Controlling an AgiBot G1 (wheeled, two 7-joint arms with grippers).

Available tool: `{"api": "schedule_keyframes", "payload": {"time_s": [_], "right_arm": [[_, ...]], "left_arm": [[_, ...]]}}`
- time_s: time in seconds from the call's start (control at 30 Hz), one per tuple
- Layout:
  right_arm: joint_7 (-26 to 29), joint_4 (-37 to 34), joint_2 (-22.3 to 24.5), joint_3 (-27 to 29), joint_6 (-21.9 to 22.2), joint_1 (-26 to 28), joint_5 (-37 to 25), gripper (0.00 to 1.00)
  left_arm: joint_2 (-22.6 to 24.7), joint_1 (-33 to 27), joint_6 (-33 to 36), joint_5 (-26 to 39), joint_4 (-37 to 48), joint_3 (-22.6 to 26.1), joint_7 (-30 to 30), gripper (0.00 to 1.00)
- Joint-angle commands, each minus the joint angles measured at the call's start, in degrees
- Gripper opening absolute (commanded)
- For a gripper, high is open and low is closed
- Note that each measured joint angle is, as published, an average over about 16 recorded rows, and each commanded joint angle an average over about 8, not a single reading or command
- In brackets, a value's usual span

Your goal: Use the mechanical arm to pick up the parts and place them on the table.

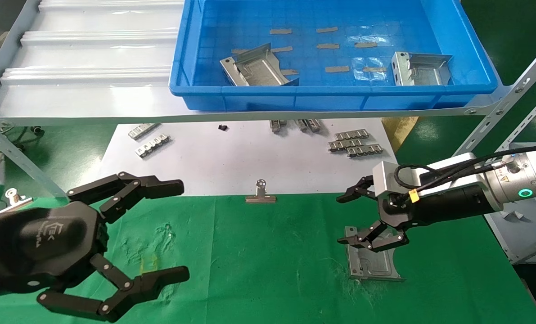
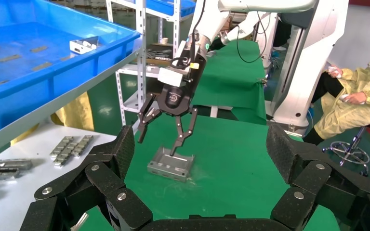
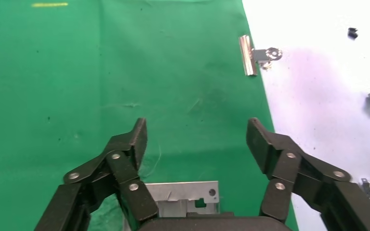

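While my left tool (image 1: 177, 234) hangs spread over the near left corner of the green counter (image 1: 258, 270), open cloth runs rightward from it to the binder clip (image 1: 260, 194) on the white paper's (image 1: 231, 162) near edge. Further right, my right tool (image 1: 355, 220) hovers spread just above one part (image 1: 372, 262) lying flat on the cloth, near the counter's right edge. Two more parts (image 1: 258, 67) sit in the blue bin (image 1: 331, 96) on the shelf (image 1: 83, 58) above.

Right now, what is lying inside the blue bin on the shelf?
Inside the blue bin: two silver brackets and several tape strips. The front wall hides the nearest floor strip.
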Motion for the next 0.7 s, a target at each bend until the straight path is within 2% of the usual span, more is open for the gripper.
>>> {"api": "schedule_keyframes", "payload": {"time_s": [0.03, 0.3, 0.7], "right_arm": [[0.09, -0.01, 0.14, 0.29, -0.01, -0.08, 0.47, 1.00], [0.55, 1.68, 0.44, 0.98, 0.15, -1.11, -0.30, 1.00], [8.02, 14.65, 5.28, 12.19, 1.14, -9.58, 2.41, 1.00]], "left_arm": [[0.00, 0.00, 0.00, 0.00, 0.00, 0.00, 0.00, 1.00], [0.00, 0.00, 0.00, 0.00, 0.00, 0.00, 0.00, 1.00], [0.00, 0.00, 0.00, 0.00, 0.00, 0.00, 0.00, 1.00]]}}
